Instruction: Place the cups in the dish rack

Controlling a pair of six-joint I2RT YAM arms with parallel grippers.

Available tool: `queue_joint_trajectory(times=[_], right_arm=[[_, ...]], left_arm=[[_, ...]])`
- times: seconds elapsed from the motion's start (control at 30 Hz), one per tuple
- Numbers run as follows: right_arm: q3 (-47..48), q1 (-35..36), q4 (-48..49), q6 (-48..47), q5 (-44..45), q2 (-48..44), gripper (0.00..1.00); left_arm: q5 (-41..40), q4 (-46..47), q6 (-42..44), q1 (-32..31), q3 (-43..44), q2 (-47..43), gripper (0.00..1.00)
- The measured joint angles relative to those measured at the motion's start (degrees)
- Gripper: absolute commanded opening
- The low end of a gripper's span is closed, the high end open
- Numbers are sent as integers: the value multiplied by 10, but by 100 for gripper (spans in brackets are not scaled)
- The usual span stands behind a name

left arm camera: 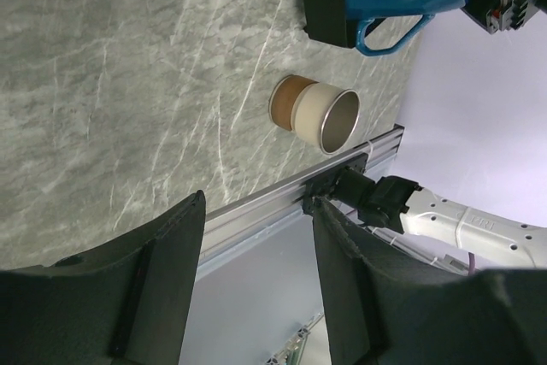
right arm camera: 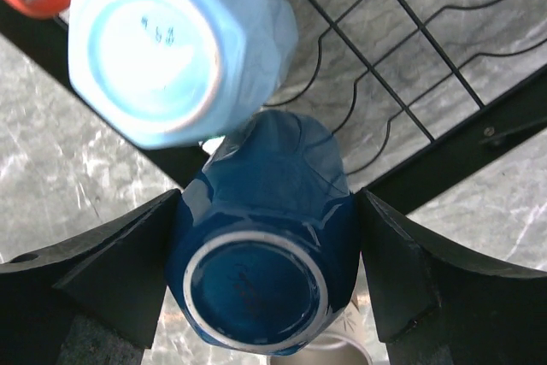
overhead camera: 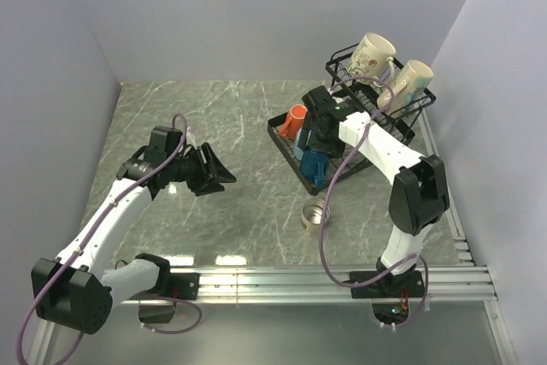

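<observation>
The black wire dish rack (overhead camera: 286,153) stands at the back right. Two cream mugs, both patterned, sit in its upper basket. An orange mug (overhead camera: 293,121) and a light blue mug (right arm camera: 175,44) are in the lower tray. My right gripper (overhead camera: 314,144) is shut on a dark blue mug (right arm camera: 261,245), held base-up at the tray's near edge (right arm camera: 444,156). The small steel cup (overhead camera: 314,211) stands upright on the table, also in the left wrist view (left arm camera: 316,113). My left gripper (overhead camera: 218,173) is open and empty, left of the steel cup.
The marble table (overhead camera: 214,117) is bounded by grey walls at the left, back and right. An aluminium rail (overhead camera: 342,278) runs along the near edge, close to the steel cup. The right arm's cable (overhead camera: 323,237) loops down past the steel cup.
</observation>
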Motion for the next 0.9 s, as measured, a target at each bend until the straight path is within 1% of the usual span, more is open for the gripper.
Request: queue_joint_trajectory(times=[0.27, 0.6, 0.9], right_arm=[[14, -5, 7, 13, -11, 22, 0], [16, -5, 8, 17, -11, 23, 0], [-38, -2, 45, 23, -6, 12, 0]], left_arm=[[-8, -7, 6, 0, 0, -5, 58], [-9, -7, 8, 4, 0, -6, 58], [-10, -7, 10, 5, 0, -6, 58]])
